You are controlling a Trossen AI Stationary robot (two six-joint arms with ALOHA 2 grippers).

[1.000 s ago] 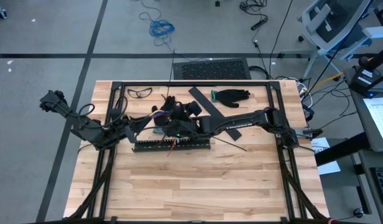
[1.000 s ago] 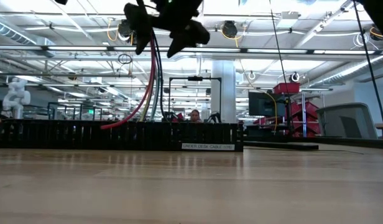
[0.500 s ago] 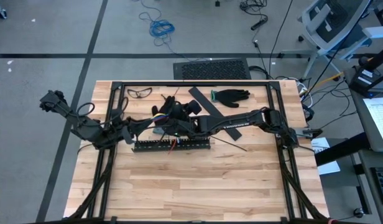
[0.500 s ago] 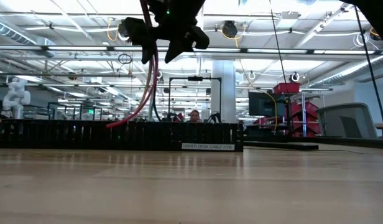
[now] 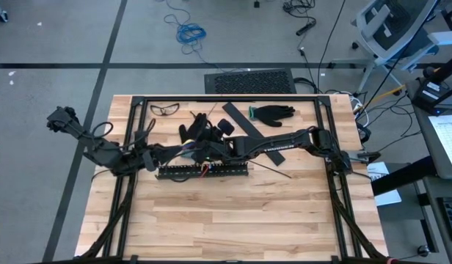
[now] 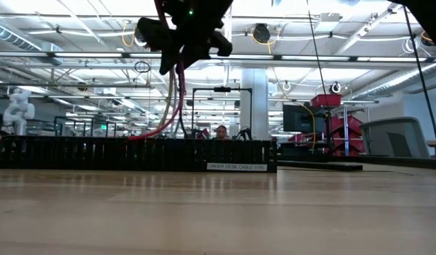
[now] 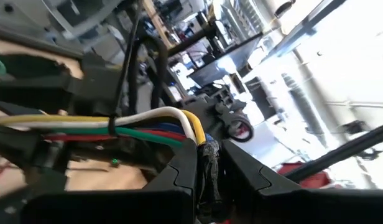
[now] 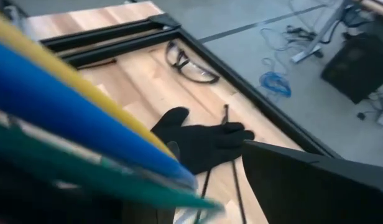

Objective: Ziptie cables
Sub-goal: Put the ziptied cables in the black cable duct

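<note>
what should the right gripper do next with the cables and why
Probably finish closing on the cables and hold them steady. The left gripper pinches the bundle's end, a thin black tie already circles the wires, and the right gripper sits right at the bundle above the black slotted strip, so a firm second grip seems needed before tightening.

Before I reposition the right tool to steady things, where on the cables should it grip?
Probably the straight bundled stretch of the cables, just beyond the black tie, coming side-on across their run. There the wires lie parallel and tight. The left tool already pinches the bent end, so that part is taken.
</note>
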